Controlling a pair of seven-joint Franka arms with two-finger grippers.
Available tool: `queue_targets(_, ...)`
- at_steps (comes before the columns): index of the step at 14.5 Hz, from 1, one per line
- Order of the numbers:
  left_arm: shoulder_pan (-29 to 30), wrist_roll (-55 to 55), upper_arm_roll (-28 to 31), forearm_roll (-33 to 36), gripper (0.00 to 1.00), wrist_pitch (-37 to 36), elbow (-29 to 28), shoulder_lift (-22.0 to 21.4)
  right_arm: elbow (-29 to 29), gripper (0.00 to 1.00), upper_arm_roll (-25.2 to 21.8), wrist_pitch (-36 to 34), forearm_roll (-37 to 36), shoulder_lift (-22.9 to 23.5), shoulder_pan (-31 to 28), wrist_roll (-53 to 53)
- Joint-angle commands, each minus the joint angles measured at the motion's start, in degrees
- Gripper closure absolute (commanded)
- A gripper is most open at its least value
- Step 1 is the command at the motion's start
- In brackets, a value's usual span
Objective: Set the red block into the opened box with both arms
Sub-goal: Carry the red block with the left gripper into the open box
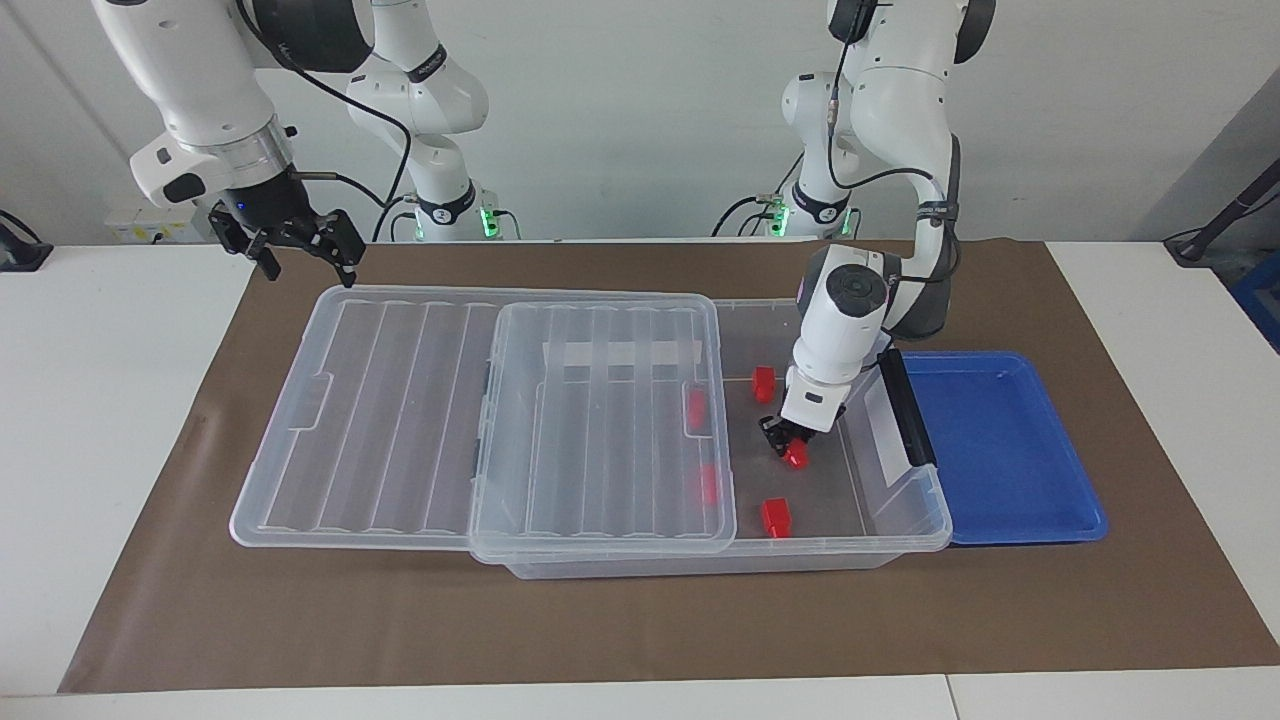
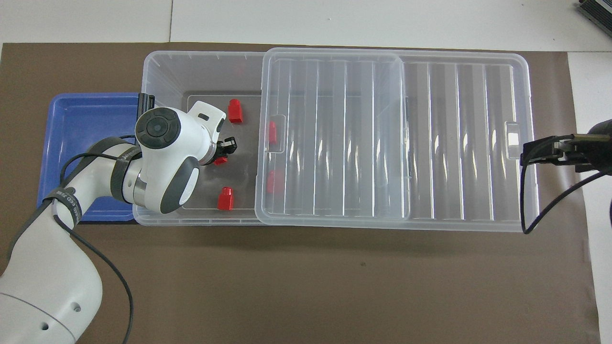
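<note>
While in box, left gripper grips red block

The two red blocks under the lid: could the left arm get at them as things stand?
Probably not. The lid lies over both covered red blocks, and the left gripper, down in the box, is shut on another red block.
</note>
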Motion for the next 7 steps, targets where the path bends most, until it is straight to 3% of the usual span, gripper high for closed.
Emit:
queue_targets(1,-0.6,-1.2,0.99,2.17,0.0,-5.63,2.13,0.25,-0.53,0.0,0.24,-0.37,1.21,-0.58,-0.99,-0.94)
queue_targets(7,-0.34,-1.29,0.99,2.09,0.0,-14.94,4.33,-5.54,-0.89,0.0,0.24,-0.28,1.21,-0.67,-1.08,-1.29)
